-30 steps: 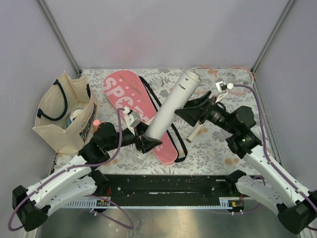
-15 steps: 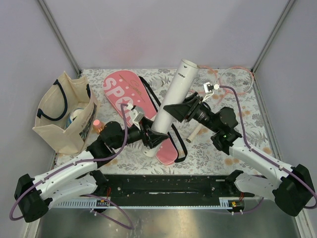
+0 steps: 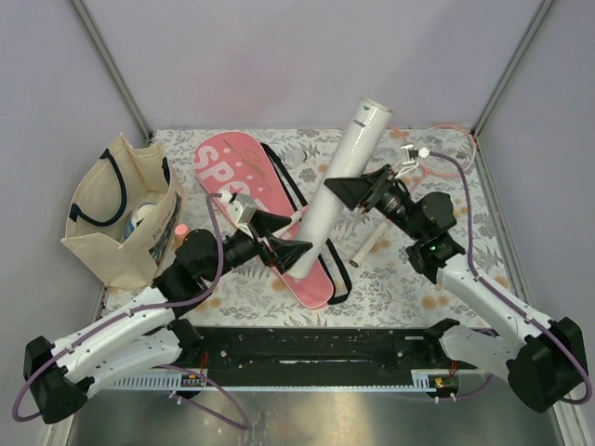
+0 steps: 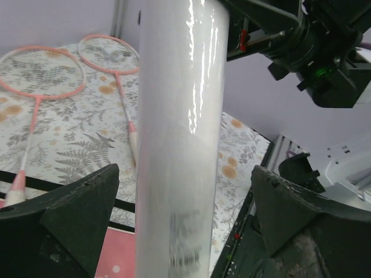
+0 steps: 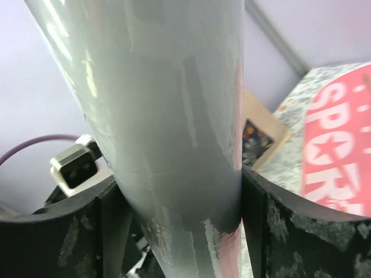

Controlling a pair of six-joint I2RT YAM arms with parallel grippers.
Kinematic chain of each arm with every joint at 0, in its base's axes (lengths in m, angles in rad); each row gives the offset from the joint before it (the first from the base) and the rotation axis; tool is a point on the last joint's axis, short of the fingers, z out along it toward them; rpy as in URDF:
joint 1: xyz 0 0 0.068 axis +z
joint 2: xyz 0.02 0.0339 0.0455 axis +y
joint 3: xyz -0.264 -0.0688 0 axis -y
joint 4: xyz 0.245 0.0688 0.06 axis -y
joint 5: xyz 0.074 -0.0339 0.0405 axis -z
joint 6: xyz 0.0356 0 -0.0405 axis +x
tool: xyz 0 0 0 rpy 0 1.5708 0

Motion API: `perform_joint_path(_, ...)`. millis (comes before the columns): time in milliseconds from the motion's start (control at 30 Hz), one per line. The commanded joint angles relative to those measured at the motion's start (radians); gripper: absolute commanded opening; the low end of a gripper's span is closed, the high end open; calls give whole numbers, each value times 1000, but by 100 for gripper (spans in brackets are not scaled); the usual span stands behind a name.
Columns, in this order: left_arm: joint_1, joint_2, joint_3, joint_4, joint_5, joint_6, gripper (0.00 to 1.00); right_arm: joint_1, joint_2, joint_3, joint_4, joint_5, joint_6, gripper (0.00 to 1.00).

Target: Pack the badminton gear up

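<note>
At the centre of the top view, a long white tube (image 3: pixel 354 149) is held up at a slant above the flowered table (image 3: pixel 400 279).

The right claw (image 3: pixel 342 190) is clenched around the tube's middle. The left claw (image 3: pixel 284 239) is spread wide at its lower end, with a gap on both sides. The pink "SPORT" cover (image 3: pixel 244 181) lies flat just left of centre, and the two rackets (image 4: pixel 36 74) lie at the upper right. A beige tote bag (image 3: pixel 116 223) stands at the far left. The tube appears to be the piece being packed. Next, the left claw should back clear so the right arm can carry the tube alone, kept steady.
</note>
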Motion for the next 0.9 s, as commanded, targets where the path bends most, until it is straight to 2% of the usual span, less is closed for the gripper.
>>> perform_joint_path(0,3,-20,141,-210,-123,73,99,-163,-59,105,-126,-54,-46,51)
perform_joint_path(133,6,73,299,-457,-175,162,99,-276,-90,119,-260,-120,-78,50)
perform_joint_path(233,37,168,392,-525,-239,162,98,-308,-136,120,-369,-135,-154,50)
perform_joint_path(267,53,194,412,-527,-247,149,95,-310,-154,119,-401,-132,-177,50)
perform_joint_path(367,148,285,451,-490,-258,46,87,-308,-214,111,-476,-140,-227,50)
perform_joint_path(600,233,506,537,-320,-393,-25,85,-310,-384,100,-665,-115,-324,51)
perform_joint_path(767,310,745,641,-263,-414,-135,75,-297,-450,71,-689,-98,-310,52)
perform_joint_path(867,348,915,690,-186,-393,-154,74,-287,-449,71,-689,-88,-315,52)
